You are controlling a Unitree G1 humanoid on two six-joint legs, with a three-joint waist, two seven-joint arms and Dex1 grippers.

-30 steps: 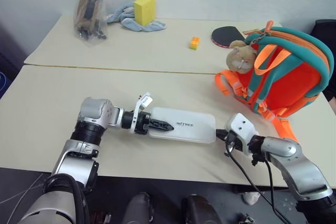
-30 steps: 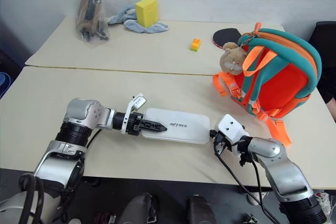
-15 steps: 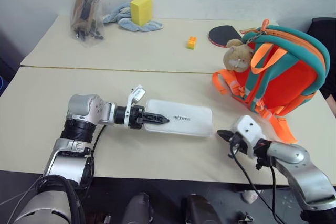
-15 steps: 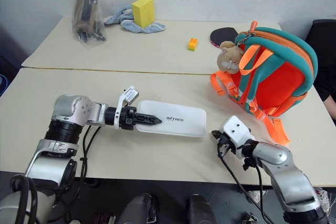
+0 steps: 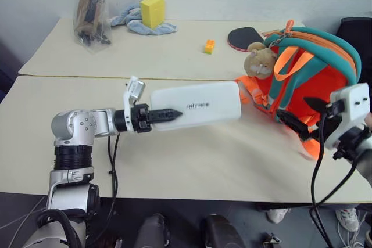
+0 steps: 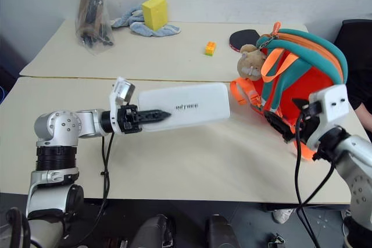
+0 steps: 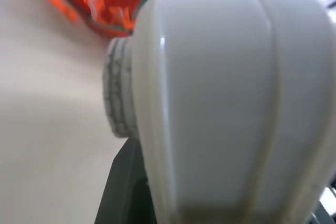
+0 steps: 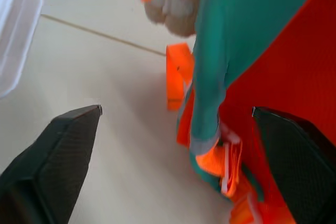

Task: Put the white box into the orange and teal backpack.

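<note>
The white box (image 5: 197, 106), a flat white case with dark lettering, hangs above the near table, and my left gripper (image 5: 165, 112) is shut on its left end. Its free end points at the orange and teal backpack (image 5: 317, 79), which stands upright at the right with a tan plush hamster charm (image 5: 261, 62) at its top. In the left wrist view the box (image 7: 226, 103) fills the foreground. My right gripper (image 5: 296, 113) is open, raised just in front of the backpack's lower face; its fingers (image 8: 58, 150) stand wide apart with the backpack's teal trim (image 8: 226, 51) between them.
On the far table are a clear plastic bag (image 5: 90, 10), a yellow sponge block (image 5: 152, 10) on a blue cloth (image 5: 136, 22), a small orange brick (image 5: 208, 46) and a dark paddle (image 5: 243, 38). A seam (image 5: 87, 75) separates the two tables. Orange straps (image 5: 250, 88) trail onto the table.
My left gripper has lifted the box off the table and swung it toward the backpack. My right gripper left the box's right end, rose to the right and opened.
</note>
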